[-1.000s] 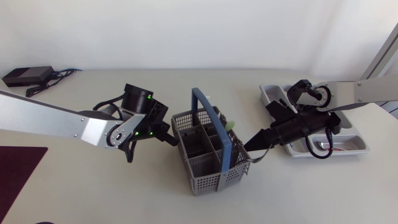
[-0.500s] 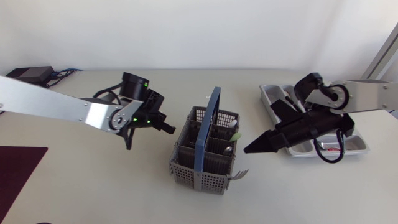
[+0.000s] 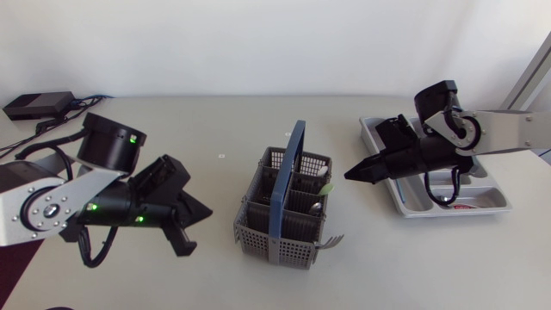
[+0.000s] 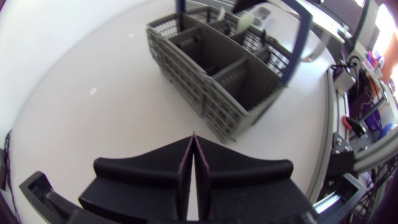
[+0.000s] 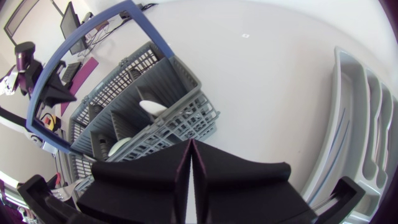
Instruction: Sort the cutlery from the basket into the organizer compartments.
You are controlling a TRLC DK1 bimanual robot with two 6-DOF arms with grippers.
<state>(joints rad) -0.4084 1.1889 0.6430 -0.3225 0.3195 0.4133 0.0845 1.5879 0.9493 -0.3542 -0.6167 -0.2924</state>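
Note:
The grey cutlery basket (image 3: 277, 226) with a blue handle (image 3: 288, 182) stands mid-table. White cutlery (image 3: 325, 187) rests in its right compartments, and a fork (image 3: 332, 242) pokes out at its near right corner. My left gripper (image 3: 205, 213) is shut and empty, left of the basket and apart from it. In the left wrist view the left gripper (image 4: 194, 137) points at the basket (image 4: 214, 71). My right gripper (image 3: 349, 175) is shut and empty between the basket and the grey organizer (image 3: 372, 131). The right wrist view shows the right gripper (image 5: 191, 143), spoon bowls (image 5: 153, 107) in the basket (image 5: 180, 124), and the organizer (image 5: 348, 118).
A black power adapter (image 3: 36, 104) with its cable lies at the back left corner. Some cutlery, one piece with red on it (image 3: 457, 206), lies in the organizer's near compartment. Bare tabletop lies between the basket and the organizer.
The basket turned and shifted slightly forward. My left arm drew back to the left and toward the front. My right gripper pulled away from the basket toward the organizer.

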